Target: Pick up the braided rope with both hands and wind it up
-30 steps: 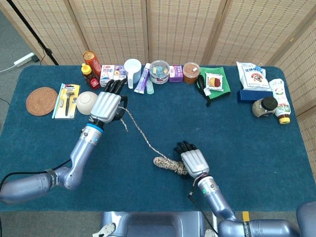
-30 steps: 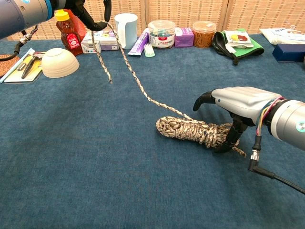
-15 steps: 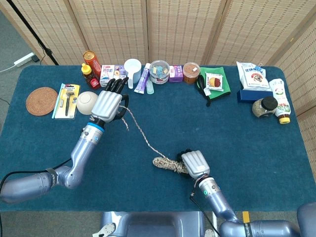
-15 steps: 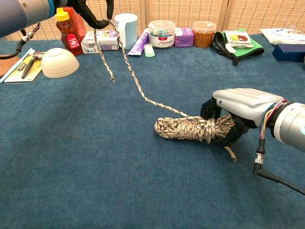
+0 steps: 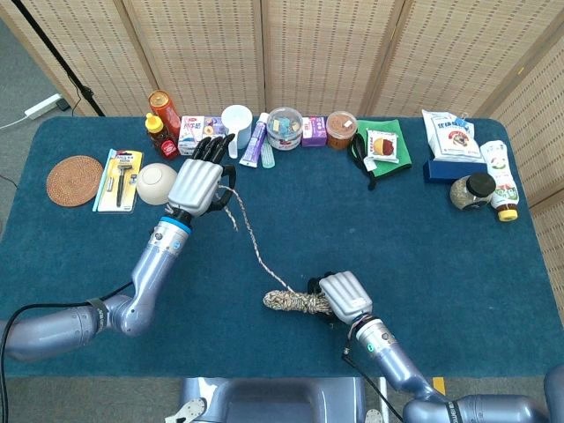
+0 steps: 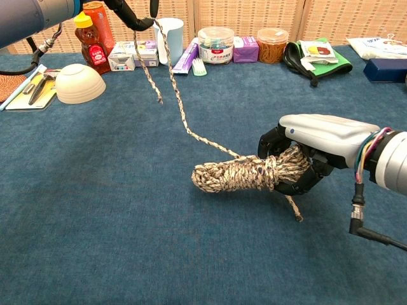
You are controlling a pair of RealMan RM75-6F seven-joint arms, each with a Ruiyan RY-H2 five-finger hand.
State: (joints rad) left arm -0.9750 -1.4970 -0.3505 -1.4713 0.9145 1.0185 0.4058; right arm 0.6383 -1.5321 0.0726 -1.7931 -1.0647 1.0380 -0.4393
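The braided rope is mostly wound into a bundle (image 6: 241, 176) (image 5: 295, 302), raised a little off the blue cloth. My right hand (image 6: 311, 152) (image 5: 342, 297) grips the bundle's right end, with a short tail hanging below it. From the bundle a free strand (image 6: 191, 130) (image 5: 251, 238) runs up and left to my left hand (image 5: 198, 183) (image 6: 133, 9). That hand holds the strand high near the back row, and a loose end (image 6: 151, 79) dangles from it. In the chest view the left arm's grey wrist and dark fingers show at the top edge.
A white bowl (image 6: 79, 82), a honey bottle (image 6: 92, 41), small boxes (image 6: 130, 56), a white cup (image 6: 168, 35), tubes and jars line the back. A woven coaster (image 5: 74, 180) and a carded tool (image 5: 119, 179) lie at the far left. Packets and bottles (image 5: 480, 176) sit far right.
My right hand closed around the bundle and lifted it, carrying it slightly left. My left hand moved a little right and up with the strand.
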